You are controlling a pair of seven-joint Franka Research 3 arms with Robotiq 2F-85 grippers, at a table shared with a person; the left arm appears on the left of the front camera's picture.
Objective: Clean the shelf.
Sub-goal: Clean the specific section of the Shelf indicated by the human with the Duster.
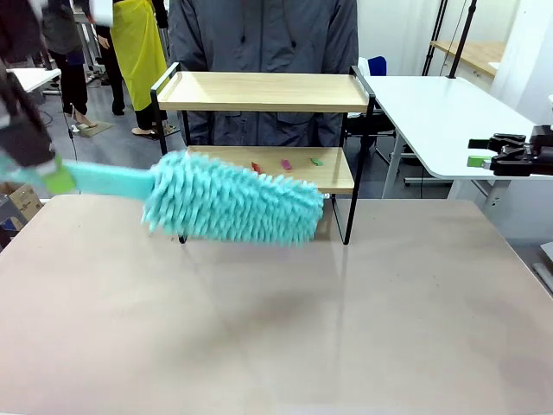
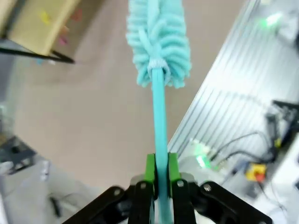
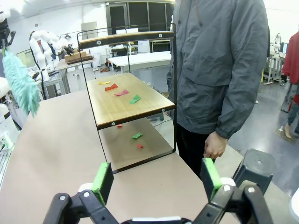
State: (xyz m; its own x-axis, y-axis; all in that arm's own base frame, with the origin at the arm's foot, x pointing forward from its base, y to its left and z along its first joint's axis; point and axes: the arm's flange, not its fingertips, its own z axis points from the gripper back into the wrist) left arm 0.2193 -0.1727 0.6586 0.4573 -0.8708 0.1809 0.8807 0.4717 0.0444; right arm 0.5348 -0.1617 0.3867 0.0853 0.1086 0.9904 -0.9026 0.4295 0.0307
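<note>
Two wooden boards form the shelf (image 1: 259,91) at the bench's (image 1: 259,328) far edge, paper scraps (image 1: 285,163) on the lower one. The left gripper's (image 2: 160,173) jaws clamp a teal duster (image 1: 229,207) before it; the right gripper's (image 3: 157,178) jaws gape, empty.

The two-tier shelf (image 1: 259,91) stands upright, light wooden boards on black legs.
</note>
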